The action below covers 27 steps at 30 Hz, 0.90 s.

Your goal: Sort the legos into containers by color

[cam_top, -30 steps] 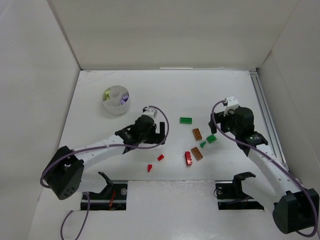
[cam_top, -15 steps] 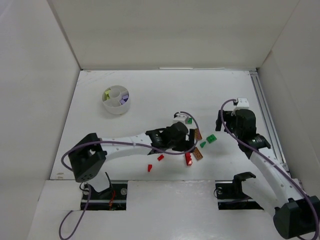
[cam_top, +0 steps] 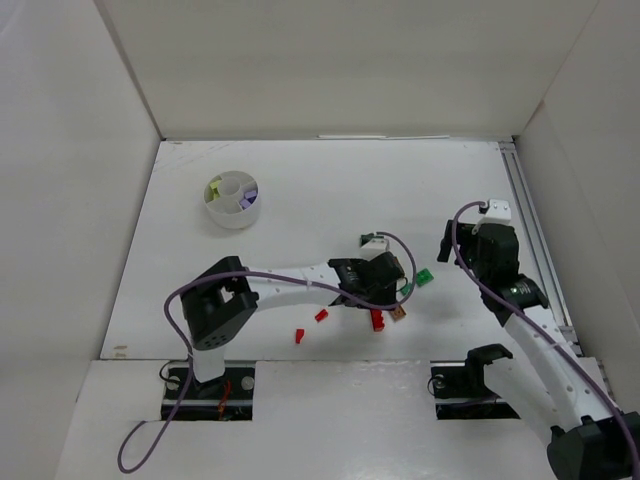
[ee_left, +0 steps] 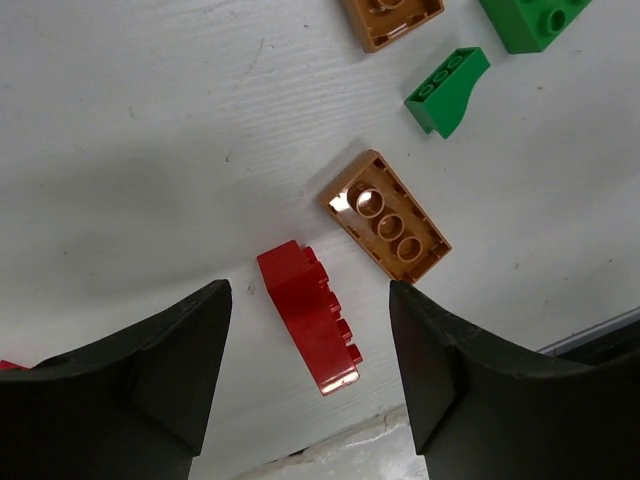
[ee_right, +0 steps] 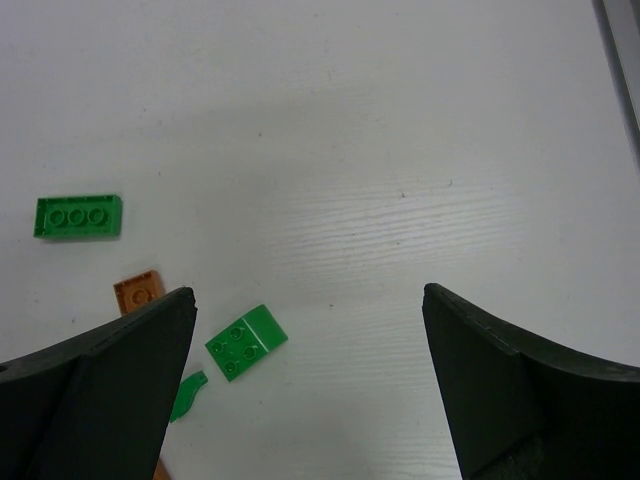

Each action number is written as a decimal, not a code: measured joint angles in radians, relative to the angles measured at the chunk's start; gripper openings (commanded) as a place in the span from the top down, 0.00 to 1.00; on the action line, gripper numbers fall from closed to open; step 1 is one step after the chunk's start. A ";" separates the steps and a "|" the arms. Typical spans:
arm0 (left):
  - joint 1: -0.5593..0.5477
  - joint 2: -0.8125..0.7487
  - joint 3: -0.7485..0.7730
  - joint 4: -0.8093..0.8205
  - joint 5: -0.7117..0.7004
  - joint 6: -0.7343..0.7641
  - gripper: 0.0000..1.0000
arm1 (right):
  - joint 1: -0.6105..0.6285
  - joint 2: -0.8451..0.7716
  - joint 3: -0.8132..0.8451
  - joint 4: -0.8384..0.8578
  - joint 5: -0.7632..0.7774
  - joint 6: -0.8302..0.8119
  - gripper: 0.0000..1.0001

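My left gripper (cam_top: 383, 298) is open and empty, low over the brick cluster. In the left wrist view it (ee_left: 308, 300) has a red brick (ee_left: 308, 318) lying on the table between its jaws, untouched. A brown-orange brick (ee_left: 388, 217) lies upside down just beyond, with a curved green piece (ee_left: 447, 90) farther out. My right gripper (cam_top: 447, 243) is open and empty (ee_right: 309, 295), above bare table to the right of a square green brick (ee_right: 246, 342). The white divided cup (cam_top: 231, 198) at the back left holds yellow-green and purple bricks.
Two small red bricks (cam_top: 321, 315) (cam_top: 299, 336) lie left of the cluster. A long green brick (ee_right: 78, 216) and a second brown-orange brick (ee_right: 138, 291) lie behind it. White walls enclose the table on three sides, with a metal rail (cam_top: 530, 215) along the right.
My left arm has swung right from mid-table to over the red and brown-orange bricks. My right arm has drawn back to the right, away from the green bricks.
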<state>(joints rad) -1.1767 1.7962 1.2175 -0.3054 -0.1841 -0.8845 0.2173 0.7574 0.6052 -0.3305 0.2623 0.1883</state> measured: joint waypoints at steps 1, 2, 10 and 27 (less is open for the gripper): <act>0.000 0.014 0.011 -0.010 0.000 -0.003 0.42 | 0.000 0.005 0.000 0.001 0.000 0.000 0.00; 0.000 0.031 0.025 -0.020 0.000 -0.005 0.50 | 0.000 0.010 0.000 0.002 -0.001 0.000 0.00; 0.000 0.102 0.072 -0.063 0.002 -0.008 0.66 | 0.000 0.021 -0.014 0.001 -0.005 -0.001 0.00; 0.006 0.090 0.094 -0.123 -0.072 -0.003 1.00 | -0.007 0.019 -0.020 0.009 -0.006 -0.013 0.00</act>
<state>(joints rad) -1.1709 1.8866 1.3113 -0.4282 -0.2558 -0.8871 0.2100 0.7769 0.5850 -0.3214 0.2562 0.1749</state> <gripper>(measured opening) 0.248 0.994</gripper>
